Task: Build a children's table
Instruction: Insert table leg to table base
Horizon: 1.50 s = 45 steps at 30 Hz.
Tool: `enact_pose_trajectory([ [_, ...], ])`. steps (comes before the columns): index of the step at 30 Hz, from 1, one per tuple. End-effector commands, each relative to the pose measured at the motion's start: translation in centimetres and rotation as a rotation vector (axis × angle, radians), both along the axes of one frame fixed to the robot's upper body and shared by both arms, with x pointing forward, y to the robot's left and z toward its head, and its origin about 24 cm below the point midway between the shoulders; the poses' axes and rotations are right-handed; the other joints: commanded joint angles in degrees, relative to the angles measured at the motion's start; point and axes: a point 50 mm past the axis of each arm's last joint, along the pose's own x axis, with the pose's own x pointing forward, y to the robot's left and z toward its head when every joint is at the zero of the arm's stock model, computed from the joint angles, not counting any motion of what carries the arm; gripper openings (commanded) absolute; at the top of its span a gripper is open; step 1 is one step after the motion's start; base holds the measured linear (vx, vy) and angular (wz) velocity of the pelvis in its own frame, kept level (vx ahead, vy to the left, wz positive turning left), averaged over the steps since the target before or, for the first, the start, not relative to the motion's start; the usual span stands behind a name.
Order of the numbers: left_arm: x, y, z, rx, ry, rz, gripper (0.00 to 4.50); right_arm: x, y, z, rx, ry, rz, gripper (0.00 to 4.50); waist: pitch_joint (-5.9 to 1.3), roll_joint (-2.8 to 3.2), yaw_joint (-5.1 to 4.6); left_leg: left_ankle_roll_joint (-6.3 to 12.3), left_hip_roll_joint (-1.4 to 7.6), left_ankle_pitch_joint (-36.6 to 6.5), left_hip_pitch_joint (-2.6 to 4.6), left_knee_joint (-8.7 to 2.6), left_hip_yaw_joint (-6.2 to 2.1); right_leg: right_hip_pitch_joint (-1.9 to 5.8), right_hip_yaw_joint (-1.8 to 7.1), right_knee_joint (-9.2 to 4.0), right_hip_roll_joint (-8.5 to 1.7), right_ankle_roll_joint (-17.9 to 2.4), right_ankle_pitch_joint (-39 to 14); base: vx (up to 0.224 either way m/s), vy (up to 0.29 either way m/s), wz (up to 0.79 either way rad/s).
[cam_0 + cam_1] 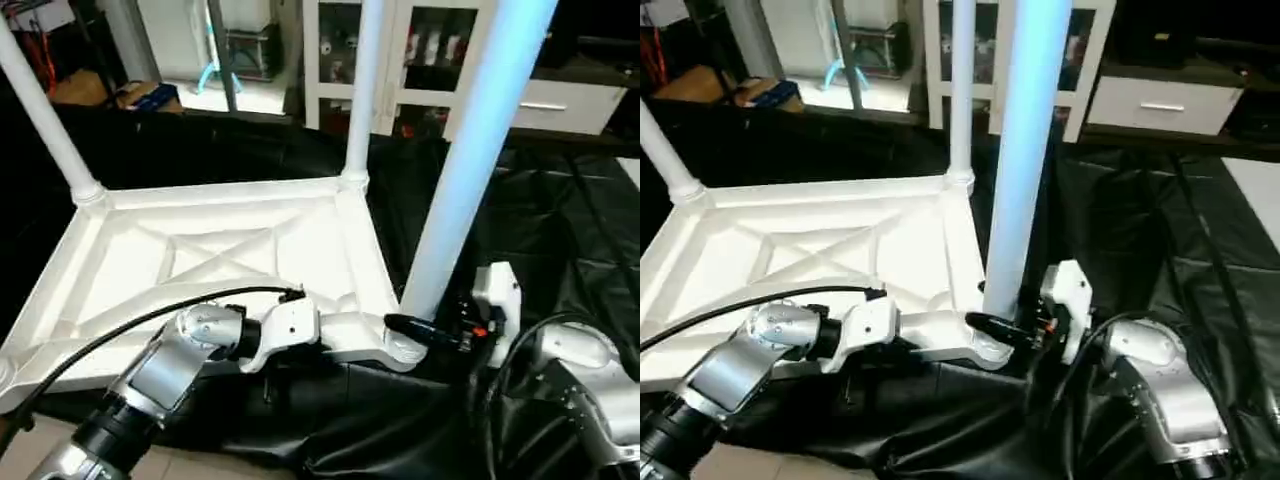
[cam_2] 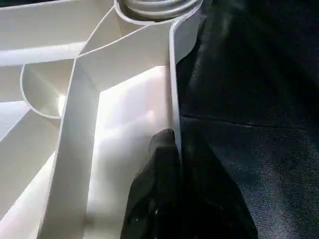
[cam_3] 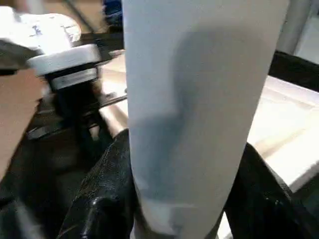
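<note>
An upturned white table top (image 1: 200,250) lies on black sheeting. The left hand (image 2: 172,149) pinches its near rim; the right hand (image 1: 425,330) clasps a leg (image 1: 470,160) standing in the near corner socket. A tilted leg could jam or pop out.

A white plastic table top (image 1: 200,250), its upturned underside moulded with an X-pattern of ribs, lies on glossy black sheeting (image 1: 560,220); three white tube legs (image 1: 470,150) rise from its corners, the nearest tinged pale blue; the robot's forearms (image 1: 170,370) are silver with black cables, the wrist housings white; the left gripper (image 2: 174,164) has black fingers, as does the right gripper (image 3: 184,209); a small orange-red mark shows by the right wrist; behind stands a white cabinet (image 1: 420,60) with glass doors.
</note>
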Motion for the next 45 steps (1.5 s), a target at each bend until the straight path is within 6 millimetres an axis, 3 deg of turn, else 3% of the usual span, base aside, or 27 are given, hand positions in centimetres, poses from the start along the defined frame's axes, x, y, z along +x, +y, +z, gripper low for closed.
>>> enact_pose_trajectory([
  [1,0.0,-0.2,0.1,0.004,-0.021,-0.001,0.0,-3.1,-2.2,-7.8,-0.246,0.351,-0.096,1.84,-1.58,0.39,-0.76,5.73,2.09,3.1,1.52,-4.06,-0.96,1.8,1.01,-2.49,-2.07,-12.8,18.4,0.0,0.0,0.0],
  [4,0.0,-0.2,0.1,0.006,-0.021,-0.003,0.0,-3.0,-2.2,-7.9,-0.244,0.33,-0.113,1.84,-1.56,0.62,-0.91,4.43,2.12,1.7,1.72,-4.18,-0.92,1.68,0.96,-2.62,-1.97,-12.7,18.0,0.0,0.0,0.0],
  [9,0.0,-0.2,0.0,0.009,-0.02,-0.012,0.0,-1.6,-2.0,-7.1,-0.211,0.268,-0.155,1.84,-1.14,0.53,-1.71,2.85,2.01,-2.1,1.8,-4.96,-0.93,2.17,0.96,-3.21,-2.06,-12.4,16.4,0.0,0.0,0.0],
  [11,-0.1,-0.2,0.0,0.008,-0.021,-0.014,0.0,-1.7,-1.7,-7.0,-0.205,0.256,-0.125,1.84,-1.43,0.35,-1.88,2.78,2.08,-1.8,1.88,-5.01,-1.02,2.63,1.06,-3.21,-2.22,-12.4,16.3,0.0,0.0,0.0],
  [14,-0.1,-0.3,0.0,0.007,-0.023,-0.011,0.0,-2.2,-1.5,-6.9,-0.185,0.269,-0.067,1.84,-1.84,0.38,-1.99,4.66,1.84,4.8,1.85,-4.34,-1.06,2.68,0.94,-2.65,-1.89,-12.1,23.5,0.0,0.0,0.0],
  [15,-0.1,-0.2,-0.1,0.008,-0.023,-0.01,0.0,-2.5,-1.5,-7.1,-0.194,0.286,-0.051,1.84,-1.86,-0.01,-2.06,5.4,1.82,6.2,1.78,-4.24,-1.02,2.7,0.9,-2.63,-1.82,-12.0,24.8,0.0,0.0,0.0],
  [16,-0.1,-0.2,-0.1,0.009,-0.023,-0.009,0.0,-2.8,-1.6,-7.2,-0.201,0.297,-0.041,1.84,-1.86,0.16,-1.99,5.86,1.83,6.5,1.84,-4.19,-1.01,2.64,0.88,-2.63,-1.85,-12.1,24.6,0.0,0.0,0.0],
  [23,-0.4,-0.3,-0.2,0.004,-0.019,-0.003,0.0,-3.7,-1.5,-8.9,-0.195,0.365,-0.094,1.84,-1.62,0.08,-2.09,6.17,2.07,4.6,1.91,-4.51,-0.97,2.53,0.96,-3.03,-2.08,-12.5,20.7,0.0,0.0,0.0],
  [28,-0.4,-0.3,-0.2,0.004,-0.019,-0.002,0.0,-3.7,-1.5,-9.0,-0.191,0.368,-0.104,1.84,-1.45,0.09,-2.24,5.03,2.13,2.3,1.99,-4.86,-0.95,2.55,1.01,-3.32,-2.1,-12.0,19.0,0.0,0.0,0.0],
  [45,-0.4,-0.3,-0.2,0.004,-0.019,-0.002,0.0,-3.7,-1.5,-9.0,-0.191,0.368,-0.104,1.84,-1.32,0.11,-2.34,3.53,2.07,1.2,2.0,-5.16,-0.99,2.53,1.03,-3.5,-2.01,-10.9,19.9,0.0,0.0,0.0],
])
